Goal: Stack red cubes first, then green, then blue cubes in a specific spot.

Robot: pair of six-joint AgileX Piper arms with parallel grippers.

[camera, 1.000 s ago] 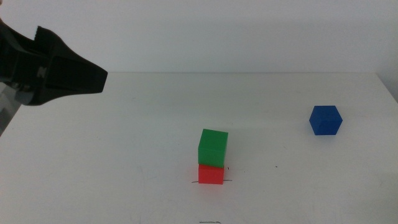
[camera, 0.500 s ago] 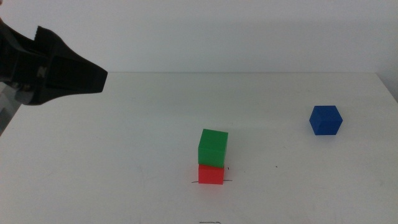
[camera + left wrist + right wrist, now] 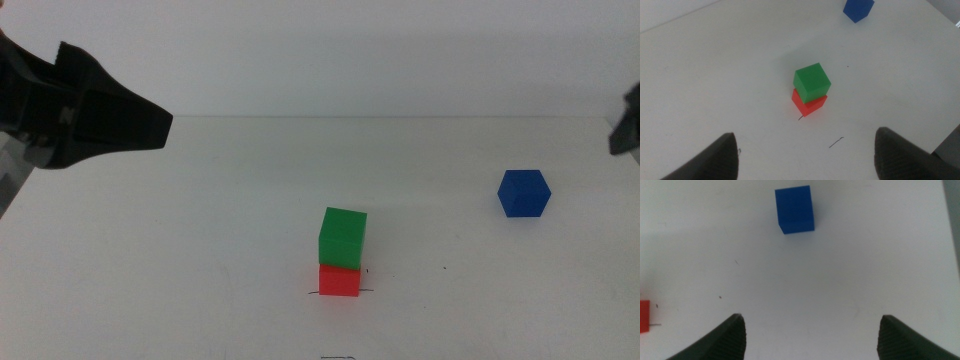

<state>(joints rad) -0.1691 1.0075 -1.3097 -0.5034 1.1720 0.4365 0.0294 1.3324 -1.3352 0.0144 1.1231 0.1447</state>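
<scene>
The green cube (image 3: 342,237) sits on the red cube (image 3: 340,280), which rests on a short black pen line (image 3: 368,292) near the table's front middle. Both also show in the left wrist view, green cube (image 3: 811,83) over red cube (image 3: 809,104). The blue cube (image 3: 524,193) lies alone at the right, seen too in the right wrist view (image 3: 794,209). My left gripper (image 3: 110,115) hangs high at the far left, open and empty (image 3: 805,150). My right gripper (image 3: 812,330) is open and empty, short of the blue cube; only a dark tip (image 3: 626,125) shows at the right edge.
The white table (image 3: 200,250) has a faint scribble mark (image 3: 338,356) at its front edge below the stack. A small dark dot (image 3: 446,268) lies right of the stack. The table's right edge (image 3: 625,145) runs well to the right of the blue cube.
A dark tip of the right arm has come into the middle view at the right edge. The cubes and the left gripper have not moved.
</scene>
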